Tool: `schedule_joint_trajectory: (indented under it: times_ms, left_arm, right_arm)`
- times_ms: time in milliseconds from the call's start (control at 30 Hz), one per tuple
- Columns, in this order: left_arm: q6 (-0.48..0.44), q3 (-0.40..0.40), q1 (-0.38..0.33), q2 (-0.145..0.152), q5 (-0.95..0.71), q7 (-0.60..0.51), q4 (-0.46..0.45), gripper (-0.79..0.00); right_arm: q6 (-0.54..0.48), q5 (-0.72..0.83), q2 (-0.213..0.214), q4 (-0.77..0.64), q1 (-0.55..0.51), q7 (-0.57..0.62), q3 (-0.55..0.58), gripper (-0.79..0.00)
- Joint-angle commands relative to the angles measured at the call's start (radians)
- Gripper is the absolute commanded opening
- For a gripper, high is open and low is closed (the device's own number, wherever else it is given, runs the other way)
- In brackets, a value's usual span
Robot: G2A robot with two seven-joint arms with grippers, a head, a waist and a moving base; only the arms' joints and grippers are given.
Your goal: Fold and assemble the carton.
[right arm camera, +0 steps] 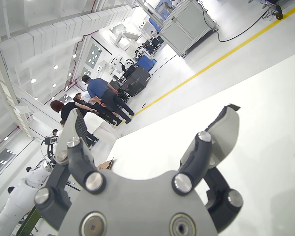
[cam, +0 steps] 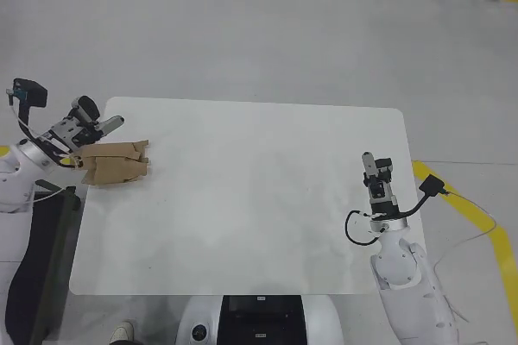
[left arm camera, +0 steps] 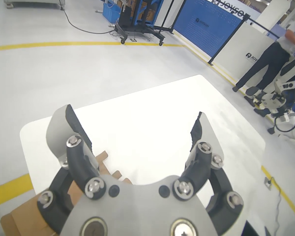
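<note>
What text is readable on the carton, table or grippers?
carton: no print visible.
table: none.
left gripper, right gripper: none.
blue panel and white panel in the room behind, left wrist view: a brand mark on each, not quoted here.

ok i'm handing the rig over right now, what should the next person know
Left gripper: jaws open, nothing between them, well above the carton.
Right gripper: jaws open, empty, over the table's right edge, well away from the carton.
Carton: brown cardboard lying at the table's left edge near the far corner, looking mostly flat with loose flaps.
Done: nothing visibly assembled, and neither gripper has a grasp.
Left: grasp the carton, probably bring it toward the table's middle so both arms reach it, then fold and assemble it.
</note>
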Motion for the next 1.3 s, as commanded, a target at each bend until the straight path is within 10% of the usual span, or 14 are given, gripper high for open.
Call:
schedule_joint_trajectory:
  times_ms: [0, 567, 1267]
  left_arm:
    - [0.014, -0.005, -0.013, 0.004, -0.119, -0.095, 0.048, 0.000]
    - [0.094, -0.030, -0.151, 0.027, -0.602, -0.567, 0.497, 0.000]
    - [0.191, -0.046, -0.173, 0.032, -0.635, -0.515, 0.576, 0.000]
  right_arm:
    - [0.000, 0.000, 0.000, 0.000, 0.000, 0.000, 0.000, 0.000]
    - [0.000, 0.000, 0.000, 0.000, 0.000, 0.000, 0.000, 0.000]
    - [0.000, 0.000, 0.000, 0.000, 0.000, 0.000, 0.000, 0.000]
